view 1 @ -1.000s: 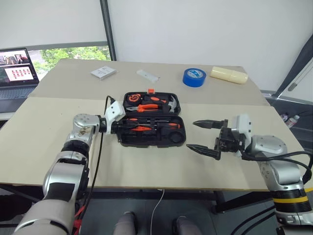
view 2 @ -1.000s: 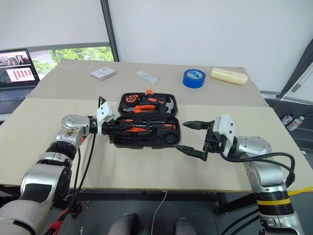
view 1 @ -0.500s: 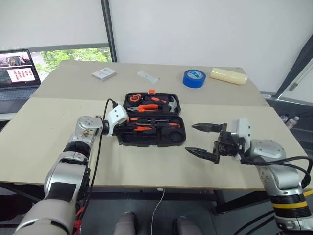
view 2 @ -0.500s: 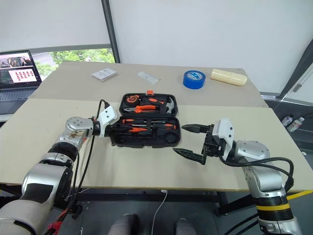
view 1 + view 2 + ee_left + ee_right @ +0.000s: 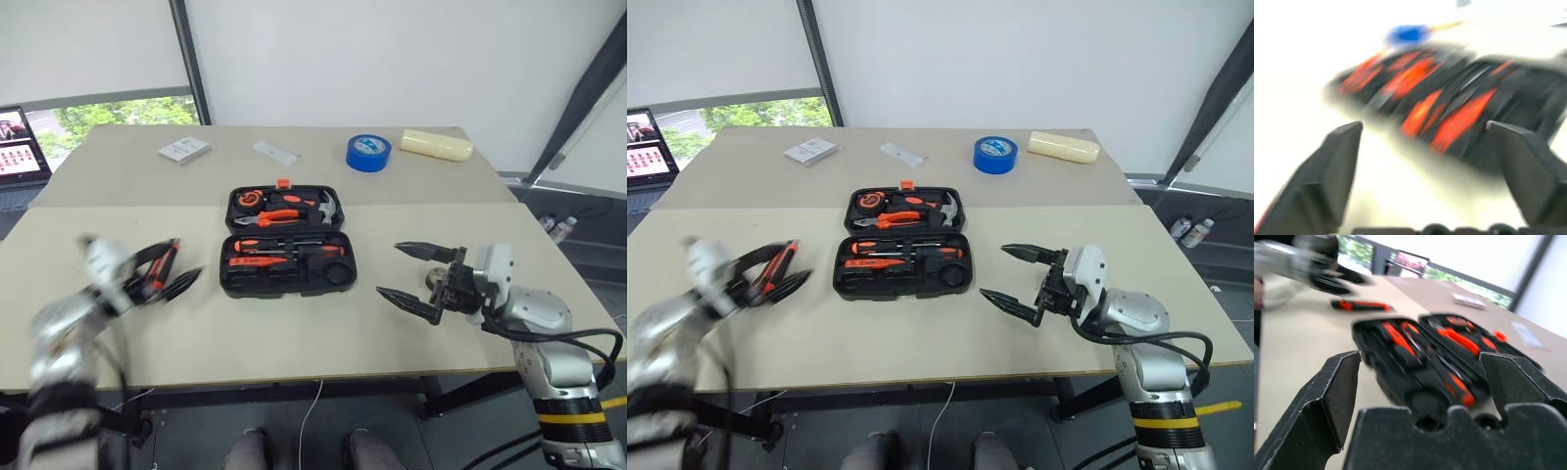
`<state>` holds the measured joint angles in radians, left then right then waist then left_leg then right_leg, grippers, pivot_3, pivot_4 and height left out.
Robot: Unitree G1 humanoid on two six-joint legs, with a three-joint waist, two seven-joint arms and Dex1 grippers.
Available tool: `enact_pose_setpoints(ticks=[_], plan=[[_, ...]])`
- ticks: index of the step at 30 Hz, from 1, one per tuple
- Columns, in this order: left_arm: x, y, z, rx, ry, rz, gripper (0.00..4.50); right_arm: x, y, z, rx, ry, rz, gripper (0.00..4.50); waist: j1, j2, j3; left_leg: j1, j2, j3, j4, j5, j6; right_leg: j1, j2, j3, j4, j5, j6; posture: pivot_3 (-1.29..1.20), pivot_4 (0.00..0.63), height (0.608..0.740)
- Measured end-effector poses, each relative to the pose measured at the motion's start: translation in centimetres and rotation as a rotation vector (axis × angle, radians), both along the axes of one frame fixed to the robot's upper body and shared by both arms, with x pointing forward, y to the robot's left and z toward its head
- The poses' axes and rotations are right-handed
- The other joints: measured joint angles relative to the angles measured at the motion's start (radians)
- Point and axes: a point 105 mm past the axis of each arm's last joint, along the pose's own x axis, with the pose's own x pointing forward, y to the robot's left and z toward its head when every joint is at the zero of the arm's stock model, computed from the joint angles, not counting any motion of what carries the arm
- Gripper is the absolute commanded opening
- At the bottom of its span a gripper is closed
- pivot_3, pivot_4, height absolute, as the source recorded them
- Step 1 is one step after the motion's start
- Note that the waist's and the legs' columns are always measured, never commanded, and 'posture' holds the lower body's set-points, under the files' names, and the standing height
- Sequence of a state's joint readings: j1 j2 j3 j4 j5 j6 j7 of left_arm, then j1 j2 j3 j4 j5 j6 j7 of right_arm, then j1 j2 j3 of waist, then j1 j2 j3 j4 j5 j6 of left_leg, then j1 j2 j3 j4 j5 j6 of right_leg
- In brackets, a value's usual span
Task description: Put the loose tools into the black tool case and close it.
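At the far left edge of the left eye view sits one open laptop with a lit screen. In the lower left, the left gripper hangs over the beige tabletop, left of the case. The left wrist view makes plain that its two black fingers stand wide apart with nothing between them. An orange-black utility knife shows in the eye views as an orange streak by those fingers. The right wrist view shows it lying flat on the table, apart from the case and beside the left gripper. In the middle lies the one black moulded-plastic tool case, open flat in two halves. The far half holds orange-handled pliers and a hammer; the near half holds orange-black screwdrivers, whose number I cannot tell. A small orange latch shows on its far edge. Along the upper part of the frame are two white cards, one large blue tape roll and one pale yellow oblong block. In the lower right, the right gripper points at the case, its fingers spread wide and empty.
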<state>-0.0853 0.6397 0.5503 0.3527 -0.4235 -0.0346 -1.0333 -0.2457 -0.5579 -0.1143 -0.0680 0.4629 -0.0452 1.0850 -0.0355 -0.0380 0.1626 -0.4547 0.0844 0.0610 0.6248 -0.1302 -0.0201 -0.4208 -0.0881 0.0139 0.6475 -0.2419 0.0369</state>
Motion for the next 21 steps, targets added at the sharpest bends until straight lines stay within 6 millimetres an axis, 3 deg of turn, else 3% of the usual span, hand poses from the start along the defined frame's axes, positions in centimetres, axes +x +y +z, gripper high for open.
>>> enact_pose_setpoints(ticks=[6,9,12,19,21], plan=[[-6.7,6.5,-0.9,-0.038,0.033,0.410,4.45,-0.3,0.7,0.4,0.057,-0.027,0.048,4.50,0.033,0.000,0.000,0.004,0.000,0.005,0.001,-0.005,-0.009,0.000,-0.007,-0.004,-0.005,-0.004,-0.003,0.00,0.150,0.740],[-7.4,7.1,-1.5,-0.064,0.078,0.467,4.45,-0.3,0.9,0.4,0.073,-0.023,0.056,4.50,0.047,0.000,0.000,0.003,0.000,0.007,0.000,-0.005,-0.009,0.000,-0.009,-0.004,-0.006,-0.004,-0.003,0.00,0.150,0.740],[-6.1,6.0,-1.5,-0.105,0.110,0.436,4.45,-0.3,1.5,0.5,0.088,-0.025,0.080,4.50,0.051,0.000,0.000,0.003,0.000,0.007,0.000,-0.005,-0.009,-0.001,-0.009,-0.005,-0.006,-0.004,-0.003,0.00,0.150,0.740],[2.4,0.4,3.6,-0.144,0.183,0.262,4.45,0.4,2.4,2.7,0.087,-0.075,0.112,4.50,0.045,-0.001,-0.001,0.002,0.000,0.007,0.001,-0.004,-0.009,0.002,-0.004,-0.002,-0.004,0.002,-0.003,0.00,0.150,0.740],[3.9,-0.8,3.6,-0.132,0.242,0.243,4.45,0.4,2.4,2.6,0.087,-0.068,0.110,4.50,0.040,-0.001,-0.001,0.002,0.000,0.007,0.000,-0.003,-0.007,0.001,-0.004,-0.001,-0.004,0.002,0.000,0.00,0.150,0.740]])
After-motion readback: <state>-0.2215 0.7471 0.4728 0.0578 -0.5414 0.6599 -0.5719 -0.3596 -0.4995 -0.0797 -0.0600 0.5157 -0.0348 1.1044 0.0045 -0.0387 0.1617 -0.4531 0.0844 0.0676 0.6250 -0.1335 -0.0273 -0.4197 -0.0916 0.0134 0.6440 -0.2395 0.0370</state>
